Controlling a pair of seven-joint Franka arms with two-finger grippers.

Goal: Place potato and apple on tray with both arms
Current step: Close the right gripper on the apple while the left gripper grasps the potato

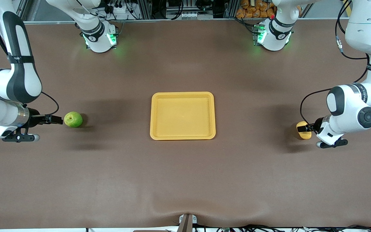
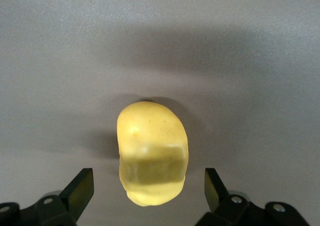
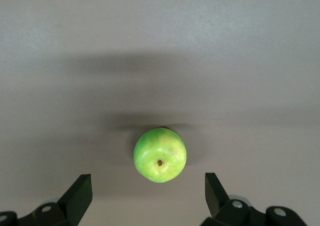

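The yellow-orange tray (image 1: pixel 183 116) lies flat in the middle of the table with nothing on it. The green apple (image 1: pixel 73 119) (image 3: pixel 160 155) rests on the table toward the right arm's end. My right gripper (image 1: pixel 56 120) (image 3: pixel 147 193) is well above it and open, its fingertips well clear of the fruit. The yellow potato (image 1: pixel 304 135) (image 2: pixel 152 153) lies toward the left arm's end. My left gripper (image 1: pixel 302 128) (image 2: pixel 148 188) is open around it, and a gap shows between each finger (image 2: pixel 80 191) and the skin.
The brown table cover (image 1: pixel 185 177) stretches bare around the tray. Both arm bases (image 1: pixel 100 38) (image 1: pixel 272 37) glow green at the table's edge farthest from the front camera. A small mount (image 1: pixel 187 222) sits at the nearest edge.
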